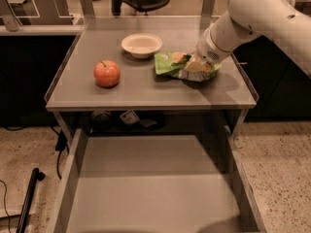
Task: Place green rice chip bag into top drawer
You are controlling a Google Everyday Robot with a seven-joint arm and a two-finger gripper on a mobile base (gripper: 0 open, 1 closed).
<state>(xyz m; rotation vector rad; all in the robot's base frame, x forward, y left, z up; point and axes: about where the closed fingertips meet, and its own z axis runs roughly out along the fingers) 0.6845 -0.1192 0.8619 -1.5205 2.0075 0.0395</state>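
Note:
The green rice chip bag [170, 63] lies crumpled on the grey table top [146, 89], right of the middle. My gripper [198, 64] comes in from the upper right on the white arm [252, 18] and sits down on the bag's right end, covering it. The top drawer [150, 188] is pulled out below the table's front edge. Its flat grey bottom is bare and its low side walls run down both sides.
A red-orange apple [107, 73] sits at the table's left. A small white bowl [141, 45] stands behind the bag's left end. Small items lie on a shelf under the table [129, 118]. A black pole [29, 198] lies on the floor at left.

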